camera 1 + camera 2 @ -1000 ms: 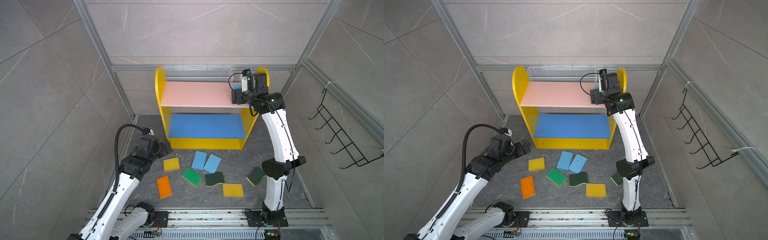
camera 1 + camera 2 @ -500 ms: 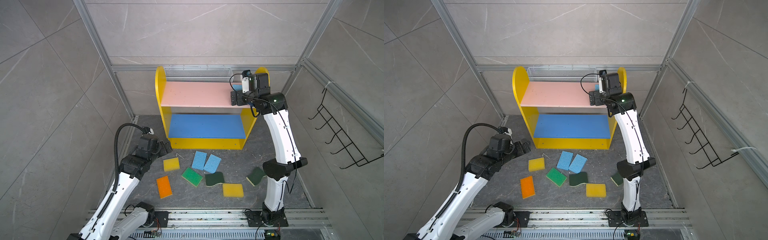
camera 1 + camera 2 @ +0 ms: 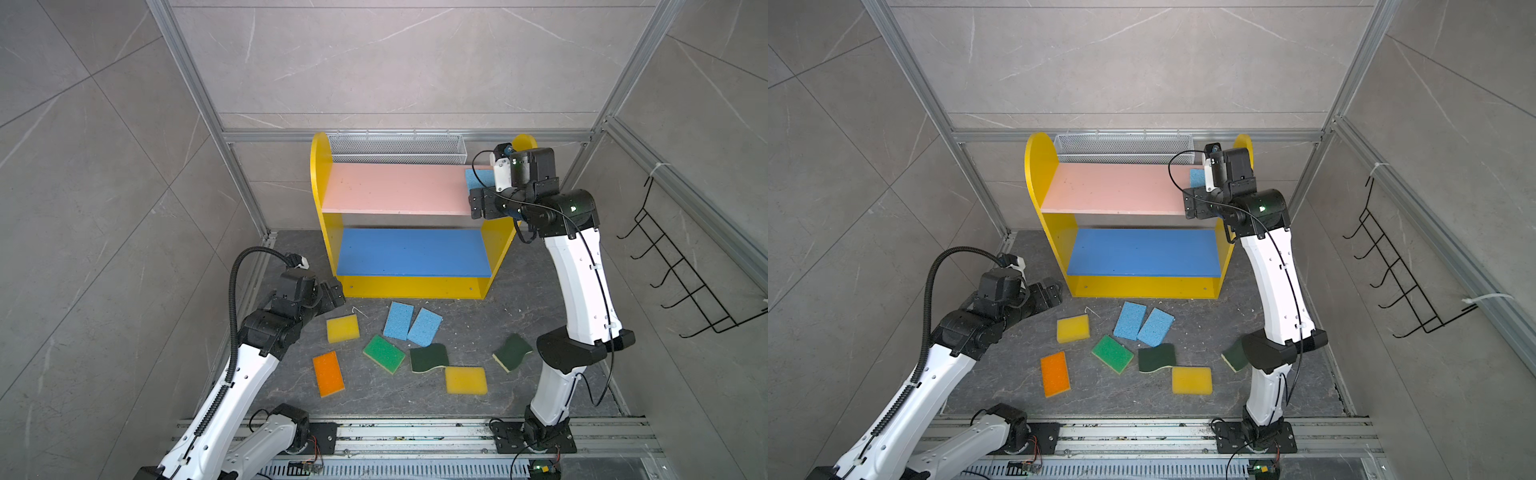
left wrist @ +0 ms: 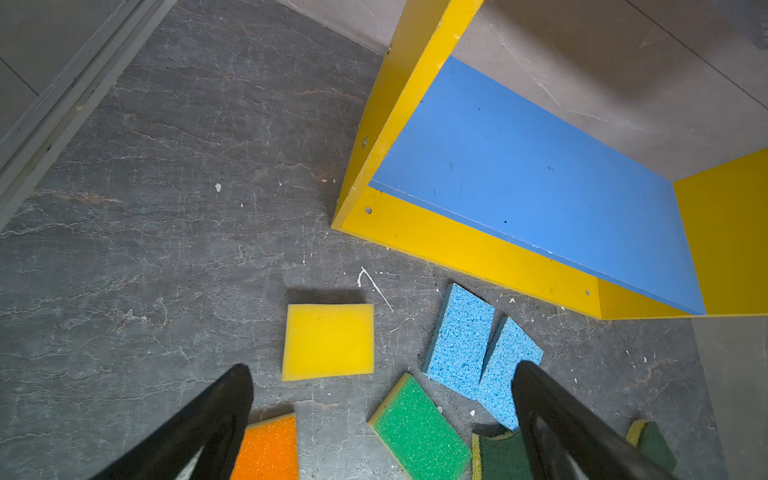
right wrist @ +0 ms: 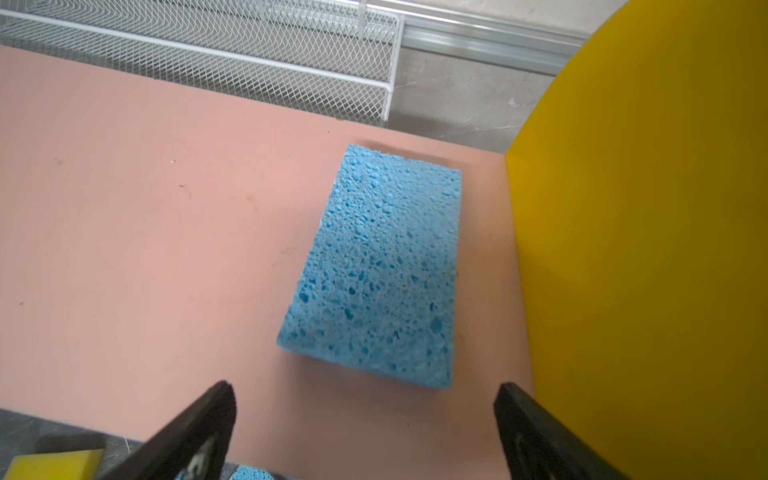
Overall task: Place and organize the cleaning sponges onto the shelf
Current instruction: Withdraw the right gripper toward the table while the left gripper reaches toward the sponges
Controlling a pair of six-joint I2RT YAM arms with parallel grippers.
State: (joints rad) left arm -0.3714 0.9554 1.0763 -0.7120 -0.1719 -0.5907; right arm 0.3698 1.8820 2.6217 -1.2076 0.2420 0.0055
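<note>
The yellow shelf (image 3: 320,187) stands at the back with a pink top board (image 3: 395,187) and a blue middle board (image 3: 411,253). One light blue sponge (image 5: 382,266) lies flat at the top board's right end. My right gripper (image 5: 365,388) hangs open and empty just in front of it, at the board's front edge (image 3: 482,203). On the floor lie two yellow sponges (image 3: 342,328) (image 3: 466,380), two light blue (image 3: 398,320) (image 3: 424,326), an orange (image 3: 328,373), a bright green (image 3: 383,353) and two dark green scourers (image 3: 428,358) (image 3: 512,352). My left gripper (image 4: 382,368) is open, low by the shelf's lower left corner.
A white wire mesh basket (image 3: 395,147) sits behind the shelf's top board. A black wire hook rack (image 3: 685,282) hangs on the right wall. Aluminium posts frame the corners, and a rail (image 3: 415,432) runs along the front.
My right gripper has opened fully and drawn back from the blue sponge toward the top board's front edge. The left arm has barely moved.
</note>
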